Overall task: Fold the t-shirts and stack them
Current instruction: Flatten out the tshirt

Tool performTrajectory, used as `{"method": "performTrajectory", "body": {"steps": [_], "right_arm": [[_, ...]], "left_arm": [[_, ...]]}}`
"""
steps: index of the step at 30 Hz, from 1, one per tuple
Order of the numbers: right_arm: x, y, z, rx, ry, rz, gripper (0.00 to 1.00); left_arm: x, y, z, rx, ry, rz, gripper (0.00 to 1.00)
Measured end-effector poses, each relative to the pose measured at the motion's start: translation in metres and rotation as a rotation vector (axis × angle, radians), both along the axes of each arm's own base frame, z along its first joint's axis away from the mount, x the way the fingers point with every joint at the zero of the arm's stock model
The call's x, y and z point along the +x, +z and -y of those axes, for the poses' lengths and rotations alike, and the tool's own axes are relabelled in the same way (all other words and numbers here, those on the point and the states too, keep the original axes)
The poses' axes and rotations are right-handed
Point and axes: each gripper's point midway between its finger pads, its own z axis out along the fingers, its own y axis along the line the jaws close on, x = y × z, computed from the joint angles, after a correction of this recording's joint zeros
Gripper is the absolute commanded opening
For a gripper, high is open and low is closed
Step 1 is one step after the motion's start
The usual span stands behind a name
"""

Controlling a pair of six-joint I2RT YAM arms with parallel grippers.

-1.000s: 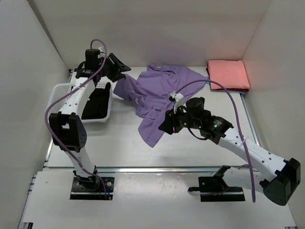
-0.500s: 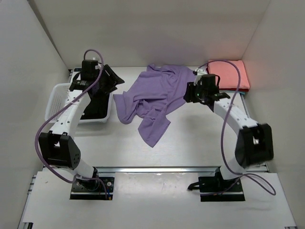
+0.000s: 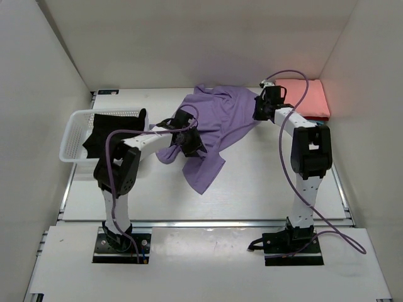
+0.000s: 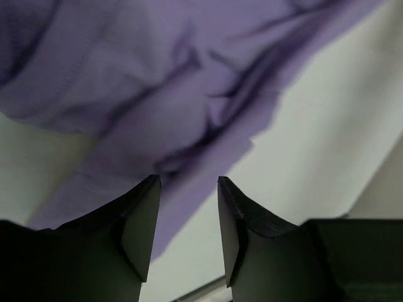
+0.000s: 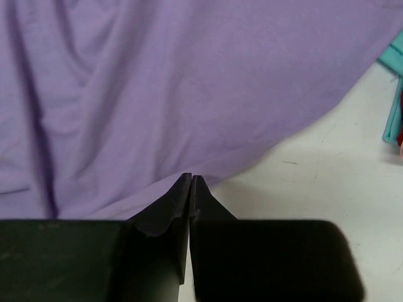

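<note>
Left hand (image 4: 187, 181) moved onto lilac shirt (image 3: 220, 116), spread | right hand (image 5: 190, 179) pressed together at hem | sleeves indistinct, length far-to-near

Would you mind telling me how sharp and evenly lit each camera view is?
Top external: sharp and evenly lit, soft shadows only, with a pink cast on the wall beside the salmon-pink t-shirt. Left wrist: the lilac t-shirt is blurred, and the left tool is a dark silhouette. Right wrist: folds read clearly; the right tool is underexposed.
</note>
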Motion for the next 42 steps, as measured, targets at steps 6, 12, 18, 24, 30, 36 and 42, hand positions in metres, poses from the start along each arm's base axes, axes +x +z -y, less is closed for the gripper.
{"method": "performTrajectory", "body": {"steps": [6,12,18,24,30,36,42], "right_arm": [[0.004,-0.031,0.007,0.013,-0.012,-0.081,0.06],[0.012,-0.051,-0.001,0.025,-0.005,-0.15,0.0],[-0.007,-0.057,-0.008,-0.007,-0.017,-0.252,0.0],[-0.052,-0.059,-0.008,-0.085,-0.041,-0.346,0.0],[-0.184,-0.063,-0.01,-0.181,-0.016,-0.527,0.0],[-0.237,-0.055,-0.002,-0.175,-0.002,-0.551,0.03],[-0.206,0.005,0.008,-0.105,-0.02,-0.342,0.31]], "left_arm": [[0.008,-0.038,-0.016,0.077,0.046,-0.065,0.53],[0.013,-0.043,-0.023,0.098,0.057,-0.066,0.55],[0.018,-0.048,-0.039,0.103,0.071,-0.069,0.56],[0.039,-0.048,-0.072,0.138,0.107,-0.058,0.52],[0.052,-0.052,-0.09,0.183,0.094,-0.046,0.23],[0.056,-0.042,-0.087,0.185,0.028,-0.006,0.66],[0.043,0.018,-0.081,0.113,-0.013,0.098,0.78]]}}
